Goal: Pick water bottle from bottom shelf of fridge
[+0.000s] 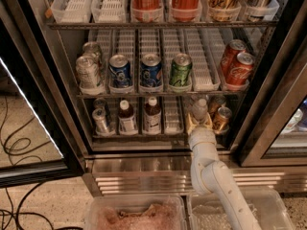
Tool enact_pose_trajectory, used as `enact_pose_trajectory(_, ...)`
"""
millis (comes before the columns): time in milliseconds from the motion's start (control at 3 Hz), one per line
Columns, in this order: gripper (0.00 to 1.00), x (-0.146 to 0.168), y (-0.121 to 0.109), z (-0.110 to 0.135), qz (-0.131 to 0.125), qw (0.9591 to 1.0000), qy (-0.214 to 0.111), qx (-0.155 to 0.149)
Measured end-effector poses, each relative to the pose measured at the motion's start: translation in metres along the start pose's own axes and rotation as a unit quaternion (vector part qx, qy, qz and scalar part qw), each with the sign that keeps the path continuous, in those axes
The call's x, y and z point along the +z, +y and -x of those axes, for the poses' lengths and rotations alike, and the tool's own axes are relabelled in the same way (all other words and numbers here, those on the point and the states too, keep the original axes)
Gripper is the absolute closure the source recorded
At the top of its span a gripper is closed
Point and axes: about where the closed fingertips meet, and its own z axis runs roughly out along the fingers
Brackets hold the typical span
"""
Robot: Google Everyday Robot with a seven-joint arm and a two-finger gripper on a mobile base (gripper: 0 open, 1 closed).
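Note:
The fridge (139, 169) stands open with its black frame and steel base. The water bottle (199, 109), clear with a white cap, stands upright in a right-hand lane of the bottom shelf (144, 135). My gripper (200, 123) reaches in over the shelf's front edge and sits at the lower part of the bottle, which rises just behind it. My white arm (211, 171) runs down to the lower right.
Two brown bottles (126, 118) (152, 115) and a silver can (100, 121) stand left of the gripper. An orange can (222, 119) stands close on its right. Blue and green cans (151, 71) fill the rack above. Clear bins (134, 214) sit below and cables (14, 143) lie on the floor at the left.

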Motion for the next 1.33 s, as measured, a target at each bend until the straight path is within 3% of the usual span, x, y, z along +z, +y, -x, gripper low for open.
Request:
enact_pose_trajectory(333, 1.0, 0.0, 0.0, 0.0, 0.0, 1.0, 0.0, 0.0)
enact_pose_trajectory(1000, 1.0, -0.002, 0.003, 0.029, 0.002, 0.9994, -0.034, -0.003)
enact_pose_trajectory(1333, 1.0, -0.003, 0.004, 0.029, 0.004, 0.9992, -0.039, -0.004)
